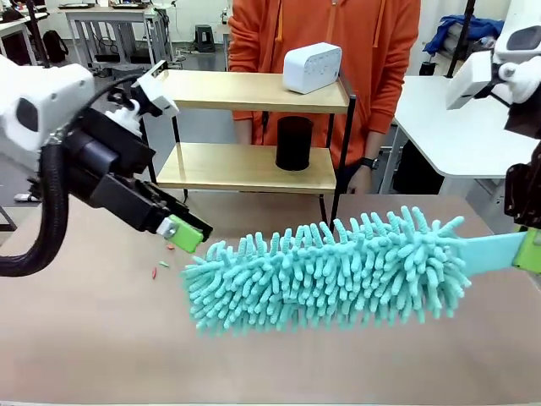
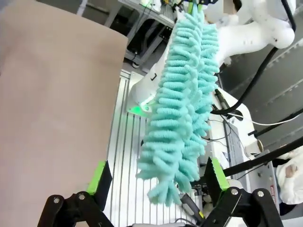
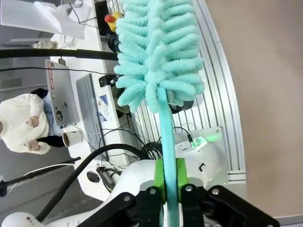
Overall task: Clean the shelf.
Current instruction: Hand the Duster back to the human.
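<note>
The right arm's fingers (image 3: pixel 169 177) are closed tight on the flat handle of a turquoise duster (image 1: pixel 330 271), seen at the bottom middle of the right wrist view and at the right edge of the front view. The left arm's fingers (image 2: pixel 156 177) are spread wide and grip nothing; in the left wrist view the tip of the duster hangs between them without touching either pad.

The shelf (image 1: pixel 254 127) stands at the upper middle of the front view, at the far side of the bench (image 1: pixel 101 338). A white box (image 1: pixel 311 68) sits on its top board and a black cylinder (image 1: pixel 294 142) on its lower board. A person in an orange hoodie (image 1: pixel 380 51) stands right behind it.

The duster stretches across the middle of the front view. A few small red and green bits (image 1: pixel 162 266) lie on the bench at centre left, just below the left arm's fingers.
</note>
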Tool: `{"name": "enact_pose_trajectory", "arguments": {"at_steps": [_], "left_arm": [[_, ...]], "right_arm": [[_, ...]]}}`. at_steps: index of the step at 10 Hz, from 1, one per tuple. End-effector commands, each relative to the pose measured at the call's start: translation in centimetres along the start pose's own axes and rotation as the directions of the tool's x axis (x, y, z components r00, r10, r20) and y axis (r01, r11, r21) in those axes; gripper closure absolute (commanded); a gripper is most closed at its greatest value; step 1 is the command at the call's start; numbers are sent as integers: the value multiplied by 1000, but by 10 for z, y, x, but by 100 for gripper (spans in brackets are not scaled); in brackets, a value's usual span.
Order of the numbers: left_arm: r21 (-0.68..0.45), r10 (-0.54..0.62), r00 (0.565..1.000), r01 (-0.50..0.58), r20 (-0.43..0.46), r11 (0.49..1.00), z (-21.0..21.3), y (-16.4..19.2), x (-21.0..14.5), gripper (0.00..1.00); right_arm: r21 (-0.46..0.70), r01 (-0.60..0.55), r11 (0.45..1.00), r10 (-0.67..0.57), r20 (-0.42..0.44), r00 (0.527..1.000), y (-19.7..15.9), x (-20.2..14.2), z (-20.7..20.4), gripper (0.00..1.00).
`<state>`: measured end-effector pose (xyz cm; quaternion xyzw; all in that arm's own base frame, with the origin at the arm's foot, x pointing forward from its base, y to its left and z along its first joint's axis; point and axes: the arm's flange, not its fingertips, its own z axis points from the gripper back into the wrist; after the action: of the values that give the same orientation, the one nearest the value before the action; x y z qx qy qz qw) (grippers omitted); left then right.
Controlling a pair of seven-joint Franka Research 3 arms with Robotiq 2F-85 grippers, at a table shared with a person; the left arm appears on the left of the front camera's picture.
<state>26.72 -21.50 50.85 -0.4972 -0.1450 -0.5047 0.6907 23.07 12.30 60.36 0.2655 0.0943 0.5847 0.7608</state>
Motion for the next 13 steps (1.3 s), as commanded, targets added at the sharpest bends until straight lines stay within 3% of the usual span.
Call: {"name": "enact_pose_trajectory", "arguments": {"at_steps": [1,7,13], "left_arm": [[-49,17,1000,-18,-16,999,-13,6,13,0],[-106,-6,995,-5,-102,994,-52,6,12,0],[-150,-31,994,16,-101,989,-55,-2,8,0]], "right_arm": [[15,-48,999,47,34,998,-10,4,13,87],[69,-40,997,35,65,997,-34,-2,19,87],[70,-36,997,31,73,997,-32,-4,17,87]]}}
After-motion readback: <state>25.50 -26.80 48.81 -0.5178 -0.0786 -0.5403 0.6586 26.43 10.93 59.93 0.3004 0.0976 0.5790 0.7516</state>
